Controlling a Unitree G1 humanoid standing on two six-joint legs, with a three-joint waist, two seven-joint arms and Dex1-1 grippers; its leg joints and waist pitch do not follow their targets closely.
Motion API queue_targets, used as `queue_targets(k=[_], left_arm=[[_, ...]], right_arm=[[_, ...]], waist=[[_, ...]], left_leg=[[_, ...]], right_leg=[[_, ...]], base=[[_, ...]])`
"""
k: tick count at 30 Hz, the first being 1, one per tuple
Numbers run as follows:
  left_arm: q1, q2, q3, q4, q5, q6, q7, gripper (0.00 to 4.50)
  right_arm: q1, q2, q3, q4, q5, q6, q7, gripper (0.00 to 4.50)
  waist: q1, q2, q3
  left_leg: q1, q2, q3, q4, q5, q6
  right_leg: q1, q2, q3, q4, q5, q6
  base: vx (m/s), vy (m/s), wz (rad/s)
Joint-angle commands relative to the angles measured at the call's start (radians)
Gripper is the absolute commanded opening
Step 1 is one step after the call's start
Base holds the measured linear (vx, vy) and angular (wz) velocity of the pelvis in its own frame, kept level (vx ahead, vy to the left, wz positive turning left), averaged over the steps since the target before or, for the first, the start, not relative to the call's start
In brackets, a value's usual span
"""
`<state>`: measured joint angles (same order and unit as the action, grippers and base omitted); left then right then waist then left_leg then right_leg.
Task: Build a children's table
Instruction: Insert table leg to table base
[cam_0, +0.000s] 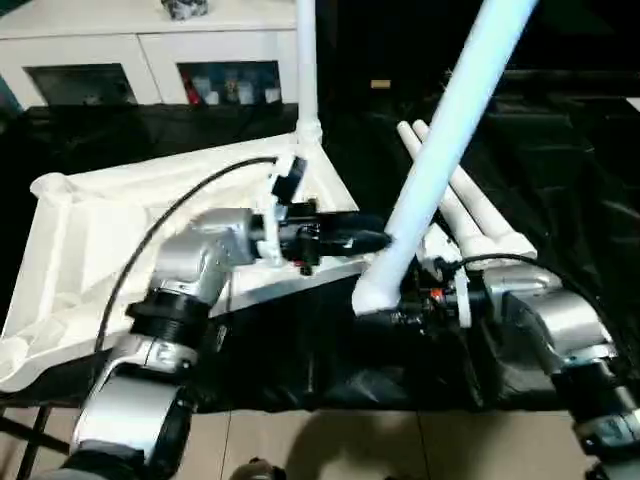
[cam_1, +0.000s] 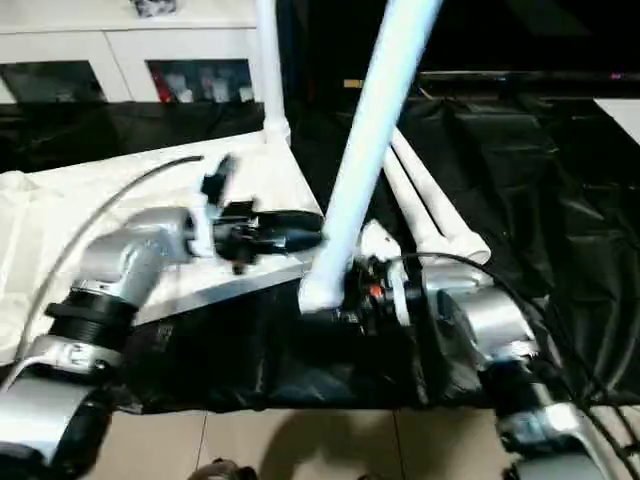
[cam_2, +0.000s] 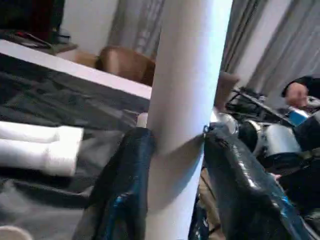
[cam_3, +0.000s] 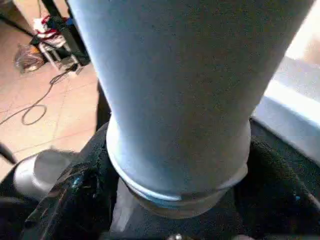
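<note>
One long white leg (cam_0: 440, 150), slanting up through the frame's centre, looks light, stiff and slippery: the right gripper (cam_0: 400, 312) has its open jaws around its flared end while the left gripper (cam_2: 175, 165) has its jaws loose around the shaft.

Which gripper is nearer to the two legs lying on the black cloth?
Right. The right gripper is around the tilted leg just in front of the lying legs. The left gripper is farther, over the tabletop edge.
</note>
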<state>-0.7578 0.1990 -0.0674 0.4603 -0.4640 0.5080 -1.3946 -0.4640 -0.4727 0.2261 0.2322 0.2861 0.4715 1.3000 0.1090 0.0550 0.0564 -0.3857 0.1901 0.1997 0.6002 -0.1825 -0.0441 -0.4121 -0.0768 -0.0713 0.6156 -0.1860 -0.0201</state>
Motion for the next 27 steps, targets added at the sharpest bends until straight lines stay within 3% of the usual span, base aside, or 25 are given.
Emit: queue_targets(k=[1,2,3,6,10,14,15,21,27], left_arm=[[-0.02,-0.02,-0.019,-0.041,-0.018,0.017,0.002,2.28],[-0.019,-0.026,-0.02,-0.046,-0.023,0.02,0.002,2.33],[-0.017,-0.047,-0.014,-0.068,-0.046,0.042,0.011,2.36],[-0.007,-0.064,-0.007,-0.109,-0.078,0.076,0.032,2.73],[0.006,-0.069,-0.011,-0.151,-0.104,0.117,0.037,2.75],[0.033,-0.097,-0.01,-0.183,-0.08,0.095,0.103,2.75],[0.026,-0.114,0.024,-0.177,-0.092,0.117,0.166,2.47],[0.028,-0.142,0.094,-0.183,-0.104,0.135,0.327,2.1],[0.062,-0.151,0.122,-0.209,-0.117,0.142,0.387,1.96]], right_arm=[[0.004,-0.009,0.02,-0.044,0.012,0.03,0.012,2.77],[0.006,-0.012,0.022,-0.05,0.013,0.037,0.015,2.77],[0.01,-0.017,0.026,-0.061,0.013,0.05,0.017,2.77],[0.014,-0.024,0.028,-0.073,0.017,0.066,0.013,2.77],[0.02,-0.032,0.03,-0.084,0.017,0.08,0.014,2.77],[0.023,-0.039,0.035,-0.096,0.013,0.093,0.011,2.77],[0.02,-0.04,0.034,-0.101,0.015,0.095,0.01,2.77],[0.01,-0.037,0.026,-0.098,0.017,0.083,-0.004,2.76],[0.007,-0.029,0.015,-0.108,0.026,0.097,-0.024,2.75]], waist=[[0.002,-0.008,-0.075],[0.003,0.0,-0.074],[0.003,0.001,-0.076],[0.004,-0.001,-0.077],[0.003,-0.002,-0.078],[0.003,-0.008,-0.077],[0.004,-0.008,-0.077],[0.005,-0.014,-0.076],[0.004,-0.005,-0.079]], left_leg=[[0.012,0.038,-0.023,-0.054,-0.123,0.093],[0.013,0.038,-0.024,-0.054,-0.128,0.09],[0.016,0.041,-0.024,-0.054,-0.133,0.084],[0.015,0.043,-0.025,-0.054,-0.131,0.082],[0.013,0.039,-0.025,-0.052,-0.116,0.092],[0.013,0.041,-0.025,-0.052,-0.117,0.092],[0.013,0.039,-0.024,-0.051,-0.119,0.088],[0.012,0.038,-0.026,-0.051,-0.116,0.088],[0.011,0.038,-0.026,-0.048,-0.102,0.099]], right_leg=[[0.066,-0.067,0.042,-0.072,-0.127,-0.252],[0.066,-0.067,0.041,-0.074,-0.141,-0.249],[0.065,-0.066,0.042,-0.074,-0.152,-0.245],[0.066,-0.066,0.042,-0.073,-0.137,-0.249],[0.067,-0.064,0.041,-0.07,-0.111,-0.252],[0.067,-0.064,0.042,-0.074,-0.14,-0.236],[0.068,-0.064,0.041,-0.075,-0.154,-0.233],[0.067,-0.064,0.04,-0.078,-0.179,-0.216],[0.065,-0.061,0.039,-0.076,-0.148,-0.218]], base=[[0.0,0.0,0.0],[0.0,0.0,0.0],[0.0,0.0,0.0],[0.0,0.0,0.0],[0.0,0.0,0.0],[0.0,0.0,0.0],[0.0,0.0,0.0],[0.0,0.0,0.0],[0.0,0.0,0.0]])
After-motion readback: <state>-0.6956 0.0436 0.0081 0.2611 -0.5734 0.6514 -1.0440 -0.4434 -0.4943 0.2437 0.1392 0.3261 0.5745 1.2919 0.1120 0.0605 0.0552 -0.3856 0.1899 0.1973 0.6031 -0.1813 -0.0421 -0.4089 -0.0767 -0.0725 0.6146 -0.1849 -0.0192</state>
